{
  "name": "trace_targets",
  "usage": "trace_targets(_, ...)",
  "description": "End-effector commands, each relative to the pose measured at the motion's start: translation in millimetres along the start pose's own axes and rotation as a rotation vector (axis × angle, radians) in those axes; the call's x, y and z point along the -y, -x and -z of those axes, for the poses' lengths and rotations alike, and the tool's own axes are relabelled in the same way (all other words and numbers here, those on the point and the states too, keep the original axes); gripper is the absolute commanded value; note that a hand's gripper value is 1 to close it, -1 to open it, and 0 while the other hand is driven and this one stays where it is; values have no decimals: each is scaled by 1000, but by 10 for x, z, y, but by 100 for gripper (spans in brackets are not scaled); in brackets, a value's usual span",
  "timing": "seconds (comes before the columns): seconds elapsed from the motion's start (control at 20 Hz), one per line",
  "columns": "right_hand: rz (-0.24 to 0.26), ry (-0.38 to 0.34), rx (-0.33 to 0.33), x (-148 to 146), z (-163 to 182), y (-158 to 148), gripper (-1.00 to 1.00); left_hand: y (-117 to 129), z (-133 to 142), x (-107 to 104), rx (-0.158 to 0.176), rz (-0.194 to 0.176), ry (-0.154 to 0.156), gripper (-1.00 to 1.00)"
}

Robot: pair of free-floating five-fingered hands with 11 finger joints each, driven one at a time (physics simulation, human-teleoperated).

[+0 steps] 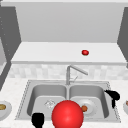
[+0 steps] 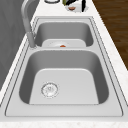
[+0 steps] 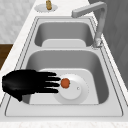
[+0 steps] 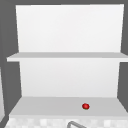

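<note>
My right hand (image 3: pixel 25 83) hovers over the front right corner of the right basin, open, its straight fingers pointing at a small orange thing (image 3: pixel 65 83) on a white plate (image 3: pixel 77 93) in that basin. From the front, the right hand (image 1: pixel 113 96) shows over the sink's right rim, beside the plate (image 1: pixel 92 108) and the orange thing (image 1: pixel 84 108). My left hand (image 1: pixel 37 120) hangs as a dark shape at the sink's front left edge, touching nothing I can see. A big red ball (image 1: pixel 67 114) covers the sink's front middle; neither hand touches it.
A double steel sink (image 1: pixel 27 100) has a faucet (image 1: pixel 68 75) at the back middle and a drain (image 2: pixel 49 89) in the left basin. A small red thing (image 1: pixel 85 52) lies on the shelf (image 4: pixel 50 106). Plates holding food stand on the counter at the left (image 1: pixel 3 108) and right (image 2: pixel 72 8).
</note>
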Motion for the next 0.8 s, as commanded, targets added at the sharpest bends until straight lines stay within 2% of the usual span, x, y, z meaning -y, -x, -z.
trace_targets(0.0, -53, -32, -14, -198, 209, -209, -100, 0, 0, 0, 0, 0, 0, 0)
trace_targets(0.3, -49, -47, -18, -447, 548, -515, -100, 0, 0, 0, 0, 0, 0, 0)
trace_targets(0.45, -28, -28, -5, -542, 509, -498, -100, 0, 0, 0, 0, 0, 0, 0)
trace_targets(0.75, 2, -51, 16, -598, 541, -565, -100, 0, 0, 0, 0, 0, 0, 0)
